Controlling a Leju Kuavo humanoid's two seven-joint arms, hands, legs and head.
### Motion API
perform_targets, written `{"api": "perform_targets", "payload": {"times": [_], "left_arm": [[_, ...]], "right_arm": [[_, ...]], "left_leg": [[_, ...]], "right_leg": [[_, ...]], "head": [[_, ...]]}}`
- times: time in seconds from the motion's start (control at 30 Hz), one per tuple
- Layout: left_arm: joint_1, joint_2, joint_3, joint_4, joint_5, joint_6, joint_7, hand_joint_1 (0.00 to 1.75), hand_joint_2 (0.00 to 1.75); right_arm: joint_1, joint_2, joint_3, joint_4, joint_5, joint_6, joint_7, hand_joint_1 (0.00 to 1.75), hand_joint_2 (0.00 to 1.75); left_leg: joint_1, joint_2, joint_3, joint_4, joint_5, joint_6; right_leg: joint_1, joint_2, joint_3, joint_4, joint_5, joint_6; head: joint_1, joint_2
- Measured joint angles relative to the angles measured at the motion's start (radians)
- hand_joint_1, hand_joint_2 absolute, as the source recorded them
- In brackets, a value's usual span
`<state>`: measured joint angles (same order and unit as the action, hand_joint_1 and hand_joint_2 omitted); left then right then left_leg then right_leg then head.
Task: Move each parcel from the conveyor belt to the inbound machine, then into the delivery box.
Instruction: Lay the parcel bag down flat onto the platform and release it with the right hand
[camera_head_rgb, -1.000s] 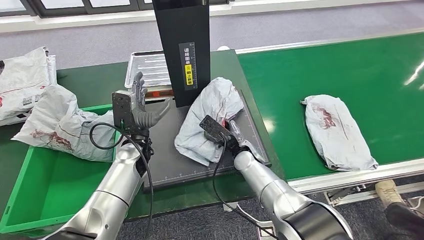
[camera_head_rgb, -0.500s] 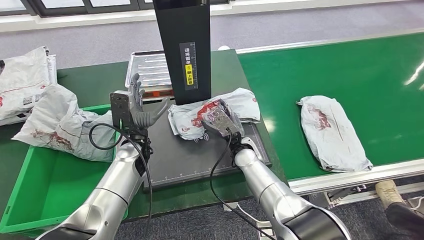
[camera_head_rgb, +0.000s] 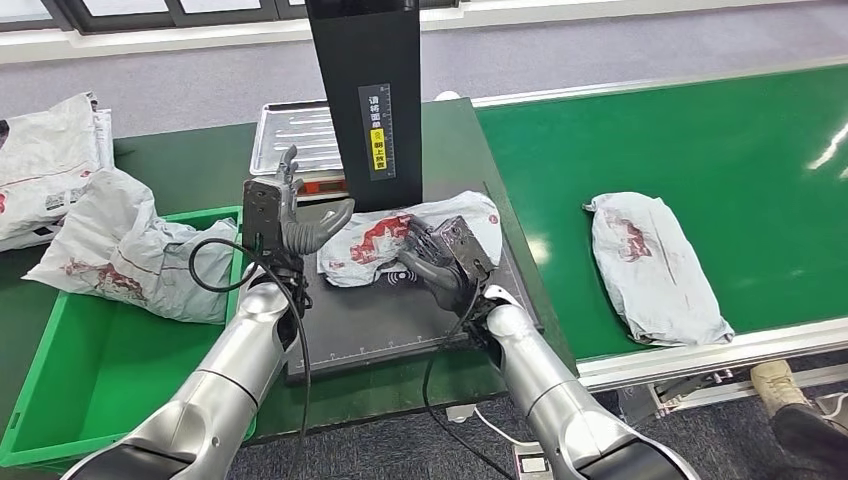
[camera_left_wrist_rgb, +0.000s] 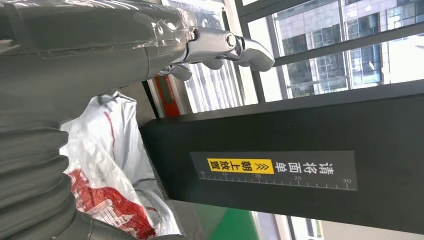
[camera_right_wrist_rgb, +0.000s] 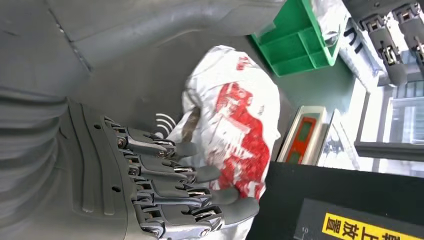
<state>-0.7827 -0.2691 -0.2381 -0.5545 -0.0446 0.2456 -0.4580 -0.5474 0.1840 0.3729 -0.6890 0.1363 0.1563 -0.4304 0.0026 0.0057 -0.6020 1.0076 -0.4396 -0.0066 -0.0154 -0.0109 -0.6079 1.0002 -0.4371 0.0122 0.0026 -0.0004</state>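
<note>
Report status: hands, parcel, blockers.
Left robot hand open, raised beside black scanner column. Right robot hand open, fingertips at white crumpled plastic parcel with red print, flat on dark scanner plate. Nothing blocking.

- Left hand (camera_head_rgb: 296, 215) is raised upright at the end of its bent arm, fingers spread, holding nothing.
- Right hand (camera_head_rgb: 447, 258) reaches forward, fingers (camera_right_wrist_rgb: 200, 174) extended and empty.

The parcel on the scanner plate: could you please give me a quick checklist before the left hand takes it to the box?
1. Parcel lies on the black plate under the column: ok.
2. Right hand off the parcel: cannot tell, fingers extended beside it.
3. Left hand open, holding nothing: ok.
4. Green box has bare floor free: ok.
5. Next parcel waits on the belt: ok.
</note>
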Motion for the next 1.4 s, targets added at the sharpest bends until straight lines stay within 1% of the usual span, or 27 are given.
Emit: {"api": "perform_targets", "payload": {"times": [0.1, 0.13, 0.17, 0.2, 0.3, 0.33, 0.37, 0.4, 0.43, 0.53, 0.63, 0.83, 0.93, 1.0, 1.1, 1.2, 1.3, 1.4], "left_arm": [[-0.002, 0.001, -0.002, 0.008, -0.004, -0.001, -0.001, 0.00, 1.75], [-0.002, 0.001, -0.002, 0.010, -0.005, -0.001, -0.001, 0.00, 1.75], [-0.002, 0.001, -0.002, 0.011, -0.006, 0.001, -0.002, 0.00, 1.75], [-0.002, 0.002, -0.002, 0.012, -0.005, 0.004, -0.003, 0.00, 1.75], [0.000, 0.009, -0.002, 0.010, 0.002, 0.012, -0.007, 0.00, 1.75], [0.001, 0.012, -0.002, 0.009, 0.005, 0.014, -0.007, 0.00, 1.75], [0.002, 0.015, -0.002, 0.008, 0.006, 0.015, -0.006, 0.00, 1.75], [0.003, 0.018, -0.002, 0.007, 0.005, 0.015, -0.005, 0.00, 1.75], [0.004, 0.019, -0.002, 0.007, 0.003, 0.016, -0.003, 0.00, 1.75], [0.005, 0.022, -0.002, 0.011, -0.007, 0.016, 0.000, 0.00, 1.75], [0.006, 0.026, -0.002, 0.016, -0.010, 0.016, 0.000, 0.00, 1.75], [0.006, 0.027, -0.002, 0.019, -0.014, 0.015, 0.003, 0.00, 1.75], [0.005, 0.031, -0.017, 0.027, -0.073, -0.005, 0.042, 0.00, 1.75], [0.004, 0.034, -0.049, 0.043, -0.158, -0.009, 0.085, 0.00, 1.75], [0.004, 0.034, -0.120, 0.082, -0.323, 0.016, 0.161, 0.00, 1.75], [0.004, 0.029, -0.219, 0.128, -0.506, 0.015, 0.271, 0.00, 1.75], [0.003, 0.025, -0.310, 0.168, -0.623, -0.030, 0.353, 0.00, 1.75], [-0.006, 0.024, -0.379, 0.201, -0.696, -0.121, 0.413, 0.00, 1.75]], "right_arm": [[0.016, -0.011, 0.000, -0.027, -0.007, 0.000, -0.001, 0.00, 1.75], [0.019, -0.015, -0.001, -0.036, -0.003, -0.013, -0.002, 0.00, 1.75], [0.024, -0.019, -0.001, -0.046, 0.011, -0.046, -0.004, 0.00, 1.75], [0.029, -0.022, -0.001, -0.060, 0.039, -0.107, -0.002, 0.00, 1.75], [0.044, -0.039, -0.002, -0.116, 0.170, -0.355, 0.030, 0.00, 1.75], [0.047, -0.048, -0.005, -0.136, 0.206, -0.414, 0.047, 0.00, 1.75], [0.048, -0.056, -0.011, -0.157, 0.227, -0.450, 0.062, 0.00, 1.75], [0.048, -0.064, -0.019, -0.175, 0.233, -0.465, 0.072, 0.00, 1.75], [0.047, -0.071, -0.028, -0.191, 0.225, -0.458, 0.078, 0.00, 1.75], [0.042, -0.086, -0.052, -0.224, 0.181, -0.400, 0.075, 0.00, 1.75], [0.037, -0.095, -0.067, -0.242, 0.168, -0.379, 0.073, 0.00, 1.75], [0.036, -0.102, -0.073, -0.257, 0.167, -0.378, 0.071, 0.00, 1.75], [0.037, -0.103, -0.081, -0.272, 0.171, -0.417, 0.049, 0.00, 1.75], [0.039, -0.107, -0.092, -0.298, 0.186, -0.465, 0.039, 0.00, 1.75], [0.045, -0.120, -0.113, -0.343, 0.207, -0.527, 0.045, 0.00, 1.75], [0.047, -0.132, -0.144, -0.359, 0.187, -0.526, 0.033, 0.00, 1.75], [0.050, -0.137, -0.170, -0.360, 0.163, -0.507, 0.014, 0.00, 1.75], [0.056, -0.143, -0.183, -0.360, 0.140, -0.487, 0.000, 0.00, 1.75]], "left_leg": [[0.000, 0.000, 0.000, 0.000, 0.000, 0.000], [0.000, 0.000, 0.000, 0.000, 0.000, 0.000], [0.000, 0.000, 0.000, 0.000, 0.000, 0.000], [0.000, 0.000, 0.000, 0.000, 0.000, 0.000], [0.000, 0.000, 0.000, 0.000, 0.000, 0.000], [0.000, 0.000, -0.001, 0.000, 0.000, 0.000], [0.000, 0.000, -0.001, 0.000, 0.000, 0.000], [0.000, 0.000, 0.000, 0.000, 0.000, 0.000], [0.000, 0.000, -0.001, 0.000, 0.000, 0.000], [0.000, 0.000, -0.001, 0.000, 0.000, 0.000], [0.000, 0.000, -0.001, 0.000, 0.000, 0.000], [0.000, 0.000, 0.000, 0.000, 0.000, 0.000], [0.000, 0.000, -0.001, 0.000, 0.000, 0.000], [0.000, -0.001, -0.001, 0.000, 0.000, 0.000], [-0.001, -0.001, -0.001, 0.000, 0.000, 0.000], [-0.002, 0.000, -0.001, 0.000, -0.001, 0.001], [-0.002, 0.000, 0.000, 0.000, -0.001, 0.001], [-0.002, 0.000, 0.000, 0.000, -0.001, 0.001]], "right_leg": [[0.000, 0.000, 0.000, 0.000, 0.000, 0.000], [0.000, 0.000, 0.000, 0.000, 0.000, 0.000], [0.000, 0.000, 0.000, 0.000, 0.000, 0.000], [0.000, 0.000, 0.000, 0.000, 0.000, 0.000], [0.000, -0.001, 0.000, 0.000, 0.000, 0.000], [0.000, -0.001, 0.000, 0.000, 0.000, 0.000], [0.000, 0.000, 0.000, 0.000, 0.000, 0.000], [0.000, 0.000, 0.000, 0.000, 0.000, 0.000], [0.000, 0.000, 0.000, 0.000, 0.000, 0.000], [0.000, 0.000, 0.000, 0.000, 0.000, 0.000], [0.000, 0.000, 0.000, 0.000, 0.000, 0.000], [0.000, 0.000, 0.000, 0.000, 0.000, 0.000], [0.000, -0.001, 0.000, 0.000, 0.000, 0.000], [0.000, -0.001, 0.000, 0.000, 0.000, 0.000], [-0.001, -0.001, 0.000, 0.000, 0.000, 0.000], [-0.002, 0.000, -0.001, 0.000, 0.000, 0.000], [-0.002, 0.000, -0.001, 0.000, 0.000, 0.000], [-0.002, 0.000, -0.001, 0.000, 0.000, 0.000]], "head": [[0.000, 0.000], [0.000, 0.000], [0.000, 0.000], [0.000, 0.000], [0.000, 0.000], [0.000, 0.000], [0.000, 0.000], [0.000, 0.000], [0.000, 0.000], [0.000, 0.000], [0.000, 0.000], [0.000, 0.000], [0.000, 0.000], [0.000, 0.000], [0.000, 0.000], [0.000, 0.000], [0.000, 0.000], [0.000, 0.000]]}}
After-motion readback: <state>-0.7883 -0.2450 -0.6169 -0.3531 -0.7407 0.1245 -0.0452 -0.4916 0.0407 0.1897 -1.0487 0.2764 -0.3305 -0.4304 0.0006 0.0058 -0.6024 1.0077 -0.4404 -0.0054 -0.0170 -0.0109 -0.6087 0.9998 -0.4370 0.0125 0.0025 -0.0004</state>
